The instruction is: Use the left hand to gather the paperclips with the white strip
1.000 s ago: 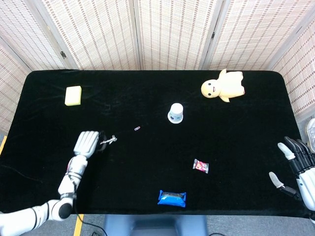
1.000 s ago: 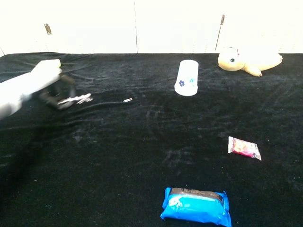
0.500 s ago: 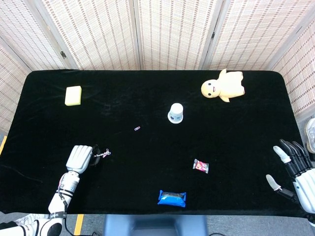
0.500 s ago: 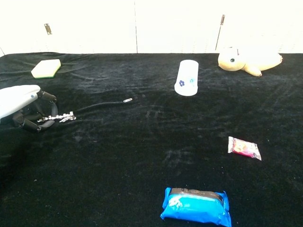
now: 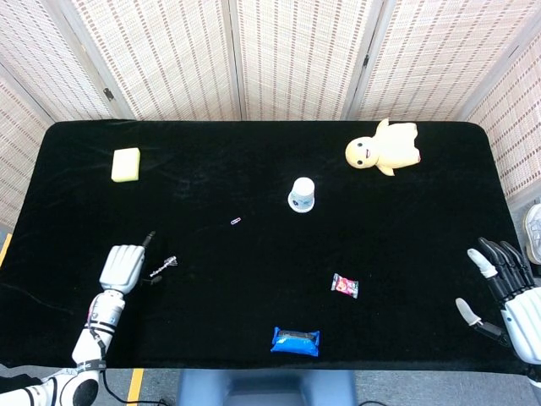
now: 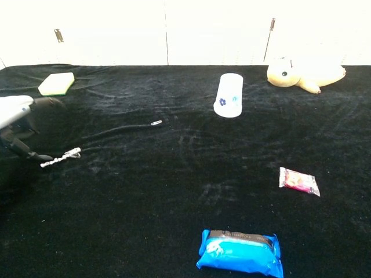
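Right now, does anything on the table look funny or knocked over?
Yes. The cup stands upside down, mouth on the cloth, and the duck toy lies on its back. One paperclip sits alone, apart from the strip by the left hand.

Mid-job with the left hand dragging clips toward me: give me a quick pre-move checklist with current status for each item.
1. Left hand in contact with the clip cluster: cannot tell; the chest view shows a fingertip at the cluster's end, the grip unclear.
2. White strip visible in the hand: cannot tell; only a silvery chain of clips shows.
3. All clips gathered: not ok; a single paperclip lies apart, mid-table.
4. Path from cluster to that clip free: ok; only bare black cloth between them.
5. Paper cup away from the sweep: ok; it stands beyond the clip.
6. Right hand out of the way: ok; at the table's right edge, holding nothing.
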`<state>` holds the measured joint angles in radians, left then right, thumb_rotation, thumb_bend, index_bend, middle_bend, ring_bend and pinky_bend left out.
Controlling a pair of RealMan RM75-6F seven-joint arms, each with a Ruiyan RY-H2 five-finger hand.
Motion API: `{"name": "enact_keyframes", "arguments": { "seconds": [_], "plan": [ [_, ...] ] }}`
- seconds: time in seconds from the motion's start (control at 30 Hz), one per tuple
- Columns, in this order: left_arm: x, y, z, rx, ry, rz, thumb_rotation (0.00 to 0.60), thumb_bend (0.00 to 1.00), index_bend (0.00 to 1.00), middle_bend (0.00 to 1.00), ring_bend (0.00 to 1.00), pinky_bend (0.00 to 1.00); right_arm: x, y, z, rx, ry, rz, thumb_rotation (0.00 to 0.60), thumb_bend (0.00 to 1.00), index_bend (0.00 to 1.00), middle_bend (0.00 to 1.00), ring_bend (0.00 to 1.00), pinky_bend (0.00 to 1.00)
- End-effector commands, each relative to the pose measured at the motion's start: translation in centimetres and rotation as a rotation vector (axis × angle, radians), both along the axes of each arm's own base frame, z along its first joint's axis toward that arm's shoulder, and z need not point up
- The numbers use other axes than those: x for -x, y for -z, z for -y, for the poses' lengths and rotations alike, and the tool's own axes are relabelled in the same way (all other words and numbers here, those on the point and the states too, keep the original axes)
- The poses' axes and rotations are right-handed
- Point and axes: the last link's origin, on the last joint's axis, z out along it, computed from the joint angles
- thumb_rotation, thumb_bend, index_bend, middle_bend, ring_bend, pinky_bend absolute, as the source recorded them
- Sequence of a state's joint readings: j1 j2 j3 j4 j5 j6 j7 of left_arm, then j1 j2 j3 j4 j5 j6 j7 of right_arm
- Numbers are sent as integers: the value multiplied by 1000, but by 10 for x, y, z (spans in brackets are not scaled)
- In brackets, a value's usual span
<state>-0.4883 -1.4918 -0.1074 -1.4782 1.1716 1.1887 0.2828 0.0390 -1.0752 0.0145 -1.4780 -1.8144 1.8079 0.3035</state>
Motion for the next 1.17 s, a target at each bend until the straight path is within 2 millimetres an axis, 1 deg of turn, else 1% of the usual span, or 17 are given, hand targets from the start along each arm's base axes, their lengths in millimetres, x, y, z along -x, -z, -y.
{"name": "enact_keyframes", "arguments": {
  "seconds": [0.03, 0.13, 0.17, 0.2, 0.23, 0.27, 0.33, 0.37, 0.43, 0.5, 0.57, 0.6, 0.67, 0.73, 0.9, 1.03, 1.17],
  "plan": [
    [3, -12, 2, -23, 1, 1, 600, 140, 120, 1000, 1000, 1000, 0, 0, 0, 0, -1, -1, 600, 357, 13, 0, 0, 0],
    [6, -31, 11, -46, 7, 0, 600, 134, 96, 999, 994, 1000, 0, 0, -1, 1, -1, -1, 600, 357, 13, 0, 0, 0],
    [7, -38, 15, -51, 9, 2, 600, 134, 88, 984, 971, 988, 0, 0, 0, 0, 1, -1, 600, 357, 13, 0, 0, 0],
    [9, -45, 21, -54, 11, 2, 600, 134, 78, 928, 908, 944, 0, 0, 0, -3, 4, -2, 600, 357, 13, 0, 0, 0],
    [13, -54, 29, -54, 7, -5, 600, 134, 68, 795, 775, 841, 1, 1, 1, -11, 13, -6, 600, 357, 13, 0, 0, 0],
    [17, -61, 35, -56, 2, -15, 600, 134, 65, 641, 635, 719, 2, 1, 2, -17, 21, -9, 600, 357, 13, 0, 0, 0],
    [24, -78, 51, -82, -11, -30, 600, 135, 64, 384, 390, 496, 3, 2, 5, -32, 38, -22, 600, 358, 13, 0, 0, 0],
    [27, -84, 58, -102, -15, -24, 600, 135, 70, 280, 286, 389, 3, 3, 7, -39, 44, -27, 600, 357, 13, 0, 0, 0],
    [34, -95, 77, -153, -21, 13, 600, 136, 80, 191, 191, 280, 4, 7, 11, -60, 63, -40, 600, 357, 13, 0, 0, 0],
    [44, -104, 97, -203, -24, 34, 600, 137, 84, 141, 120, 193, 6, 10, 17, -80, 93, -63, 600, 357, 13, 0, 0, 0],
    [53, -107, 115, -227, -43, 23, 600, 138, 84, 101, 63, 116, 7, 14, 22, -102, 122, -87, 600, 357, 13, 0, 0, 0],
    [58, -108, 126, -235, -57, 11, 600, 138, 84, 90, 47, 91, 8, 17, 25, -116, 142, -98, 600, 357, 13, 0, 0, 0],
    [62, -107, 139, -244, -67, 2, 600, 139, 83, 69, 20, 46, 9, 19, 28, -130, 166, -109, 600, 357, 13, 0, 0, 0],
    [63, -105, 151, -232, -69, -33, 600, 139, 80, 57, 6, 21, 8, 21, 30, -139, 179, -119, 600, 356, 13, 0, 0, 0],
    [57, -108, 170, -236, -49, -38, 600, 137, 71, 54, 0, 12, 5, 22, 22, -139, 167, -135, 600, 357, 13, 0, 0, 0],
    [57, -113, 176, -256, -42, -21, 600, 141, 69, 54, 0, 12, 2, 23, 14, -135, 148, -146, 600, 357, 13, 0, 0, 0],
    [60, -114, 180, -253, -52, -21, 600, 142, 66, 54, 0, 12, -1, 25, 7, -143, 125, -153, 600, 357, 13, 0, 0, 0]
  ]
}}
